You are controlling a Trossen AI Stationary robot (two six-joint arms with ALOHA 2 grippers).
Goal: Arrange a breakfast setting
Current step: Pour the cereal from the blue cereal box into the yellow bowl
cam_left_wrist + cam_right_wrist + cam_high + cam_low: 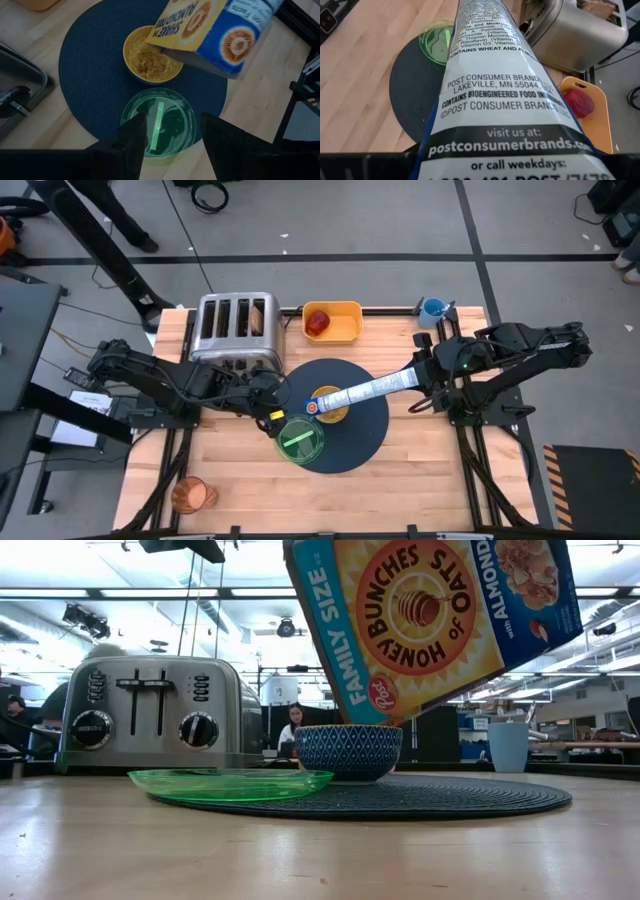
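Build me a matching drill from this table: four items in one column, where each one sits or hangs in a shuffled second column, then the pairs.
Items
1. red apple
2. green plate
3. cereal box
4. amber cup

Places
A. tilted over the bowl, held by the right gripper
B. on the bare wood at the table's near left corner
C. in the yellow tray beside the toaster
D. overlapping the near edge of the dark round mat

Pairs: 1-C, 2-D, 3-A, 4-B

The cereal box (505,100) hides the right hand's fingers in its wrist view and covers part of the bowl (333,409) from above. Low down, the box's top is cut off.
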